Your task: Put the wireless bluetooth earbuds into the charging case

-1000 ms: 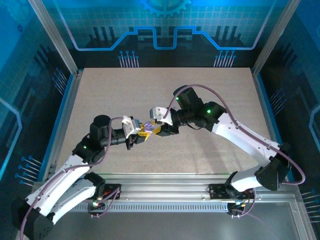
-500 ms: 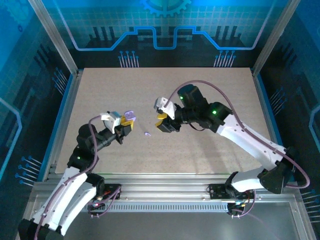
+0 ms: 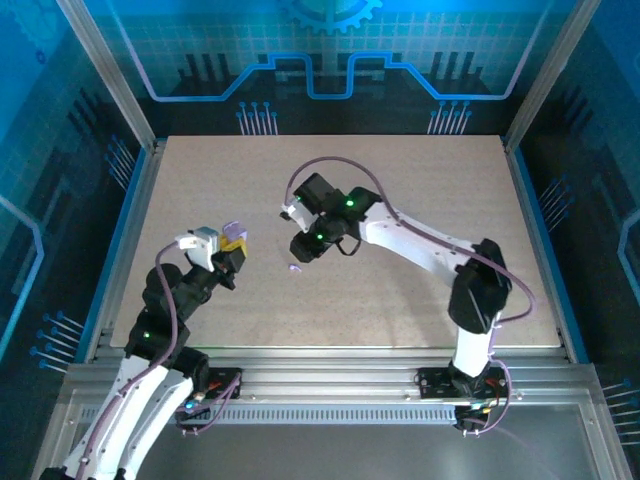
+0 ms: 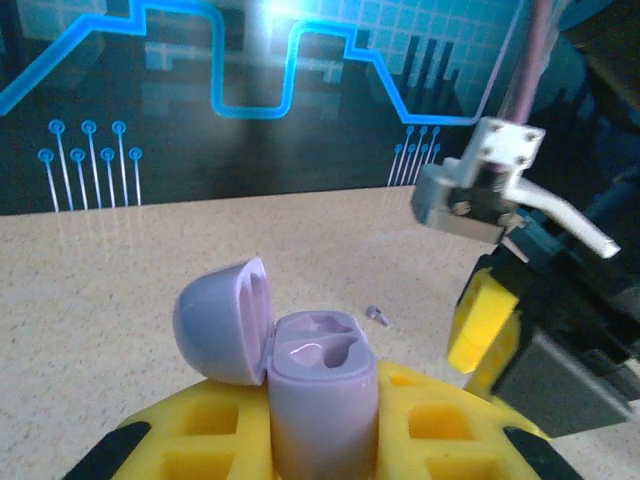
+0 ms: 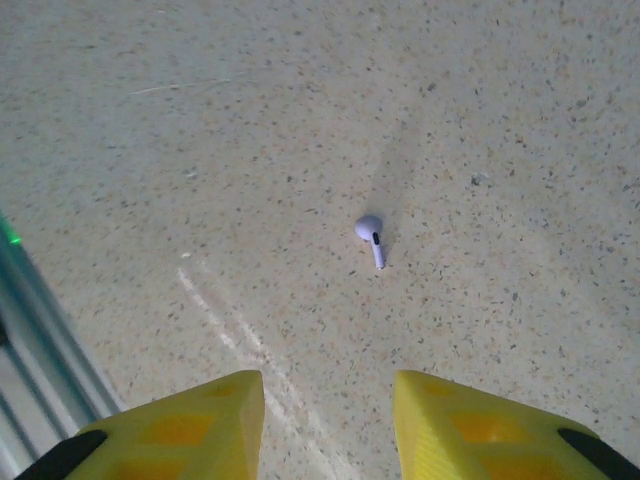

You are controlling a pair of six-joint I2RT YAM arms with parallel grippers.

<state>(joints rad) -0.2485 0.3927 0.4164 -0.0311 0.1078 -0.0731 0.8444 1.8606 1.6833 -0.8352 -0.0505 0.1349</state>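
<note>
Your right pincer hangs spread and empty, the nearer of the two to the tiny lavender plastic earbud, which lies just ahead of its gap, stem pointing back toward it. The flat speckled beige desk carries it. Well apart, your left pincer pinches the round lavender plastic charging case, lid open, before blue-lit walls

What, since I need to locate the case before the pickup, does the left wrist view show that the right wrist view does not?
Left wrist view: the charging case stands upright with its lid open, clamped in the left gripper. The right gripper hangs off to the side. Right wrist view: that gripper's yellow fingers are spread apart with nothing between them, and a metal rail runs along the left edge. Both: one earbud lying alone on the speckled table.
</note>
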